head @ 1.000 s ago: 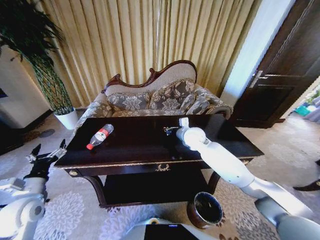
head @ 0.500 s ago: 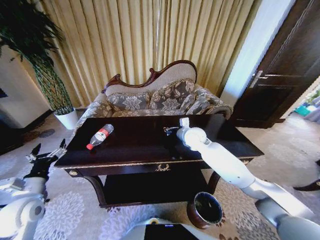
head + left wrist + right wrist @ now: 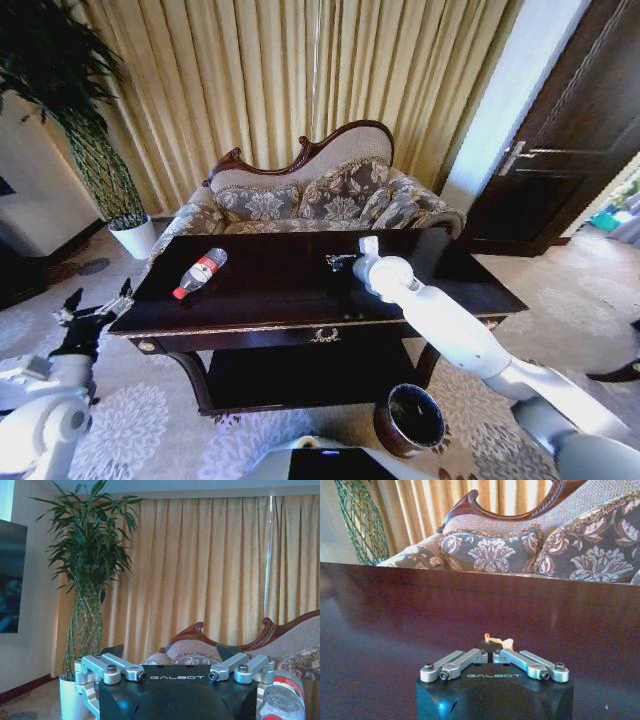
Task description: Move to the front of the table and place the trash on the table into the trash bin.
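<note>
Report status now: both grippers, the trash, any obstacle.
Right gripper shut on small scrap over the table. Left gripper open, parked beside table's left end. Bottle lying on tabletop. Trash bin unobstructed.

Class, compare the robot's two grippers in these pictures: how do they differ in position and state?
The left gripper hangs off the table's left end, at about tabletop height; the right gripper reaches over the tabletop's middle. The left gripper's fingers are spread open and empty; the right gripper's are closed on a small orange-and-white scrap. Both share the same black Galbot body and silver linkages.

White arms point(image 3: 450, 325), black "GALBOT" wrists point(image 3: 494, 695)
</note>
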Robot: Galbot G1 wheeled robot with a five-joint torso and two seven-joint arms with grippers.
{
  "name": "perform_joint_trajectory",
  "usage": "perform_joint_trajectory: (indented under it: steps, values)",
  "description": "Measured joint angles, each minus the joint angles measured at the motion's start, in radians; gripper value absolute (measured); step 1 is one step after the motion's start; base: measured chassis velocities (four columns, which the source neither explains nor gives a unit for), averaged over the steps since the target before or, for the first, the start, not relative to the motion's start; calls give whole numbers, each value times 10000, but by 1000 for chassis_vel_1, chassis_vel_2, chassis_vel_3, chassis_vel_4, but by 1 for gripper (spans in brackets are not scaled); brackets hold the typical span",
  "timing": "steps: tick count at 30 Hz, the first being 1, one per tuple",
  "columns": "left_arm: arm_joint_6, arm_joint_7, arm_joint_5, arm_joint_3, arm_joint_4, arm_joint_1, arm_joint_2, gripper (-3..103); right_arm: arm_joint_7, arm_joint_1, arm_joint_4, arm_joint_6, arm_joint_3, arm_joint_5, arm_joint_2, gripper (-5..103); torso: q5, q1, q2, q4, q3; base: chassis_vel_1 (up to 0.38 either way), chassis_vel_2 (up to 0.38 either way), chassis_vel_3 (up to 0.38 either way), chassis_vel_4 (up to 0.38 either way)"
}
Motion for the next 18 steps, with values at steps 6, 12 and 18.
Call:
perform_joint_trajectory:
  steps: [6,12,18]
  values:
    - [-2,1,-3,-1,1,1,17,100,-33,-11,2,51,0,-6,-20,0,0,0,0,0,0,0,0,0,0]
    - [-2,1,-3,31,-1,-14,81,100,-354,-12,6,695,0,-335,-33,0,0,0,0,0,0,0,0,0,0]
    - [-2,-5,-3,40,-3,-25,104,100,-718,-126,-25,1981,8,-1111,-62,0,0,0,0,0,0,0,0,0,0]
